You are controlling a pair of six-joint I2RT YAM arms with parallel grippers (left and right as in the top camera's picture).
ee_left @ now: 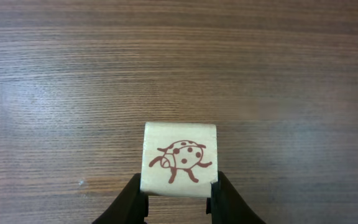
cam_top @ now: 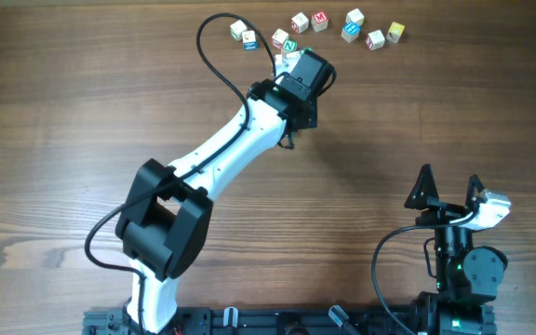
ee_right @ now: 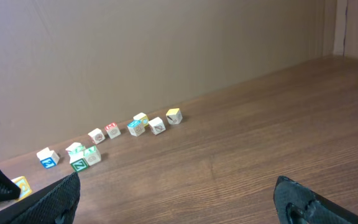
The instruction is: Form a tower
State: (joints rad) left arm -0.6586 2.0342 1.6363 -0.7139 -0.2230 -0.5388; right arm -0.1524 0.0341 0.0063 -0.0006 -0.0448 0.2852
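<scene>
Clamping a cube (ee_left: 179,155), the left gripper (ee_left: 179,186) held its ladybug face toward the wrist camera, head pointing left; the right gripper (ee_right: 178,183) gaped empty.

Red letter M on the red-lettered cube (cam_top: 320,18); green letter N on the green-lettered cube (cam_top: 289,45); red ladybird drawing on the wooden cube (ee_left: 179,158); other cube faces illegible.
</scene>
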